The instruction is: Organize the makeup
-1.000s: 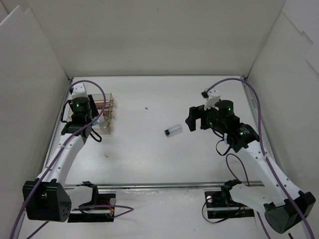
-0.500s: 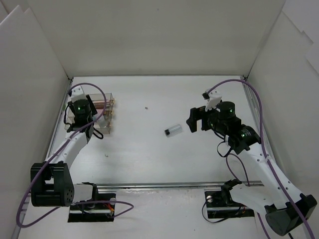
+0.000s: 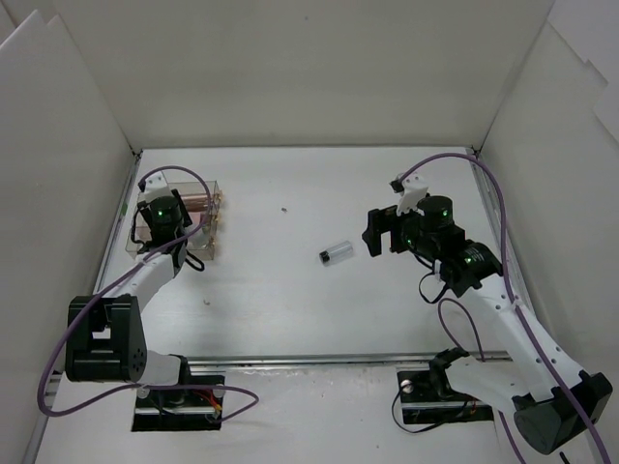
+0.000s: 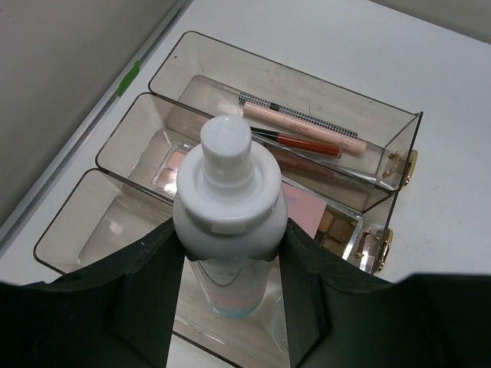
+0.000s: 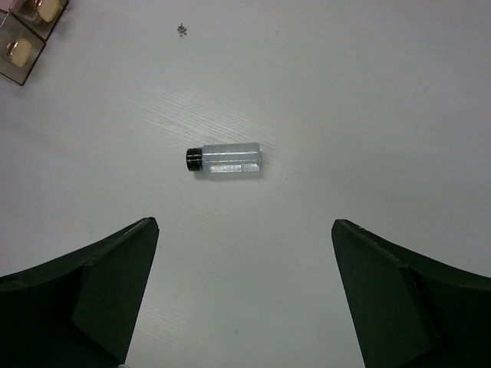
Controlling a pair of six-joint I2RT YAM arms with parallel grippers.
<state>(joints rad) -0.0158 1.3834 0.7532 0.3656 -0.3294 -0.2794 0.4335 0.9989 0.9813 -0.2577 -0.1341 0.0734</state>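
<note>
Makeup bottle with a white pump cap [image 4: 226,207] is clamped between the fingers of the left gripper [image 4: 229,287]. The two dark fingers press against its clear body just below the cap. The lower body shows a pale pink and blue tint. The bottle stands in line with the wrist camera, cap toward the lens, over the clear compartmented organizer [image 4: 399,146]. Whether its base touches the organizer floor cannot be told.

Organizer location: far left part of the white table [image 3: 290,309], beside the left wall. In the top view the left gripper [image 3: 164,217] sits directly above it.

Organizer contents, left wrist view:
- Far compartment: a pale pink stick [image 4: 299,121] lies lengthwise, with a thinner red-brown stick [image 4: 295,139] just beside it.
- Middle compartment: an eyeshadow palette [image 4: 173,165] with pinkish pans lies flat, partly hidden behind the bottle cap. A pink flat item [image 4: 304,208] shows to the right of the cap; its full shape is hidden.
- Near compartment: a clear round-edged item shows beside the held bottle, partly hidden by the right finger.

A small clear bottle with a black cap [image 5: 225,159] lies on its side on the bare table near the centre, well apart from the organizer. In the right wrist view its cap points left.

The right gripper [image 5: 242,307] hangs above the table with its fingers spread wide and nothing between them. The small clear bottle [image 3: 336,255] lies just to the left of the right gripper [image 3: 372,232] in the top view, not touching it.

A small dark speck [image 5: 182,31] lies on the table beyond the bottle.
</note>
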